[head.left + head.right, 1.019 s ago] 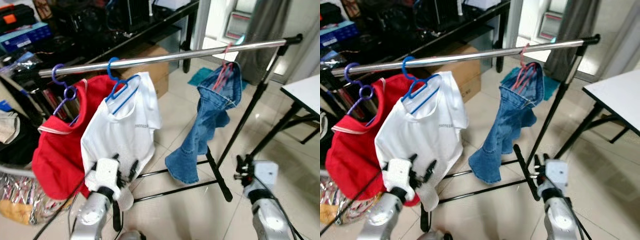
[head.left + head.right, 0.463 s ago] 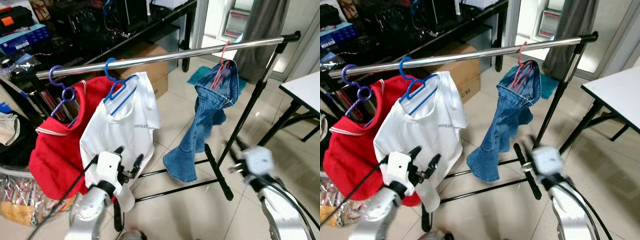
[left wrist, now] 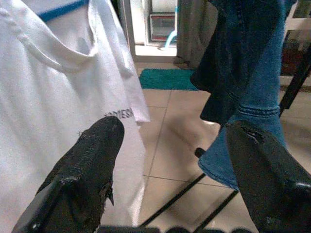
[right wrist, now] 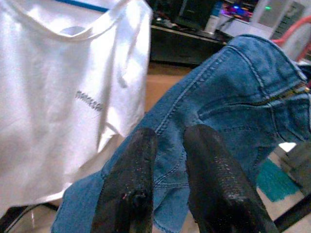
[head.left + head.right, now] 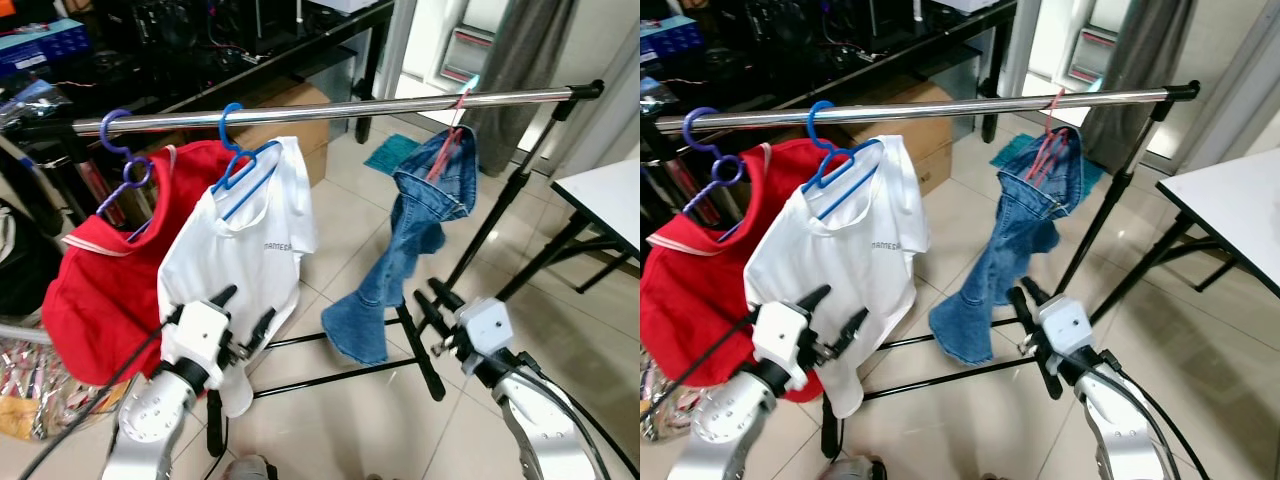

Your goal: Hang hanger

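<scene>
Left gripper [image 5: 243, 312]: fingers are standing wide apart, holding nothing, hovering low just in front of the hem of the white T-shirt [image 5: 240, 250]; in the left wrist view one finger [image 3: 92, 160] is lying against the white cloth as background, the other against the jeans.

Right gripper [image 5: 432, 300]: fingers are sitting nearly together with a narrow gap, gripping nothing; pointing up toward the jeans [image 5: 415, 230], near the hanging leg but apart from it. In the right wrist view the fingertips [image 4: 141, 145] are overlapping the denim.

Blue hanger [image 5: 240, 165]: hooked over the rail [image 5: 330, 108], carrying the white T-shirt.

Purple hanger [image 5: 125, 175]: hooked on the rail near its left end, carrying the red garment [image 5: 105, 280], which is hanging partly behind the white T-shirt.

Pink hanger [image 5: 445, 150]: hooked toward the rail's right end, carrying the jeans, well apart from the other two.

Rack legs [image 5: 420, 345]: black bars are crossing the tiled floor [image 5: 340, 420] beneath the clothes, between the two grippers.

Surroundings: cardboard box [image 5: 290, 110] and dark shelving [image 5: 200, 40] behind the rail; white table [image 5: 610, 190] at right; teal mat [image 5: 390, 155] beyond the jeans.
</scene>
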Controlling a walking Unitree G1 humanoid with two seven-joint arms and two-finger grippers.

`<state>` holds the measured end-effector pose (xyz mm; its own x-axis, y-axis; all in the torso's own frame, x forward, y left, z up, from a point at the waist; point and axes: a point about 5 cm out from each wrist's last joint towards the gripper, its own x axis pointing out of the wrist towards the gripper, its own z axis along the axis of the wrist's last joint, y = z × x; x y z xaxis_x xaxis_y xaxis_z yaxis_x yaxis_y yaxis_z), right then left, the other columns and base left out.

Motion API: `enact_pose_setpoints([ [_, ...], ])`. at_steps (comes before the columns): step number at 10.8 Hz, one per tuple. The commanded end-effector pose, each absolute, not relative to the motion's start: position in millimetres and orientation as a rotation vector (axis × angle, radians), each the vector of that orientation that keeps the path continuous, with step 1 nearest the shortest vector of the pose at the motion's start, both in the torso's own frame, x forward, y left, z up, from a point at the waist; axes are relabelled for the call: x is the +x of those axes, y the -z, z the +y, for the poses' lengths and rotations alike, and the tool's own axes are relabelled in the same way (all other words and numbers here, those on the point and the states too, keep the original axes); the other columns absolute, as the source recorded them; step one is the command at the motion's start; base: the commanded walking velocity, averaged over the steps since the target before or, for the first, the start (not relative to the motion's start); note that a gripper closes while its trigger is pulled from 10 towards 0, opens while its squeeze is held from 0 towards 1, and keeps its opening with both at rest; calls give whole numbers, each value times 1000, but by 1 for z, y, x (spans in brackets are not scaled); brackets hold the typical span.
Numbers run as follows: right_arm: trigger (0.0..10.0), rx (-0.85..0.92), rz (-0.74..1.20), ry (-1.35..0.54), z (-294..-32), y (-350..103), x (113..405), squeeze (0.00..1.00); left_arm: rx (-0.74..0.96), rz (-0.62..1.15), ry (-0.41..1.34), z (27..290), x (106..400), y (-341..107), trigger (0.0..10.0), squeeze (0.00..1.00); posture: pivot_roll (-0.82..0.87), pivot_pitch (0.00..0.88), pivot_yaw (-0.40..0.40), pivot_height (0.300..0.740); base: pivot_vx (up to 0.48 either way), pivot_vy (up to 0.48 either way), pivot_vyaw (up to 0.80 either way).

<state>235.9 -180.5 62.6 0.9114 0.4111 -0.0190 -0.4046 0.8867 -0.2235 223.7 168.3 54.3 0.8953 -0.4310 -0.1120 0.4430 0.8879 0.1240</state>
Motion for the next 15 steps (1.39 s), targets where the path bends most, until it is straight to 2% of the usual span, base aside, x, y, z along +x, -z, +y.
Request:
enact_pose_setpoints([
  [1, 10000, -212, -17, -381, -184, -59, 234, 0, 148, 78, 473, 164, 223, -54, 10000, 0, 216, 35, -7, 740, 0, 0, 0],
  [3, 10000, -192, -26, -307, -187, -59, 230, 0, 128, 71, 471, 159, 224, -53, 10000, 0, 188, 33, -10, 740, 0, 0, 0],
  [7, 10000, -255, -82, -176, -207, -67, 236, 0, 89, 85, 515, 145, 233, -50, 10000, 0, 81, 18, 88, 740, 0, 0, 0],
  [9, 10000, -266, -51, -100, -213, -61, 226, 0, 51, 76, 529, 135, 240, -50, 10000, 0, 35, 17, 101, 740, 0, 0, 0],
  [11, 10000, -287, -59, -84, -204, -61, 228, 0, 40, 65, 542, 131, 242, -51, 10000, 0, 34, 15, 96, 740, 0, 0, 0],
  [12, 10000, -316, -58, -68, -203, -63, 233, 0, 35, 55, 504, 135, 244, -53, 10000, 0, 60, 15, 80, 740, 0, 0, 0],
  [15, 10000, -239, -74, -30, -201, -71, 258, 0, 14, 16, 354, 144, 239, -56, 10000, 0, 156, 18, 21, 740, 0, 0, 0],
])
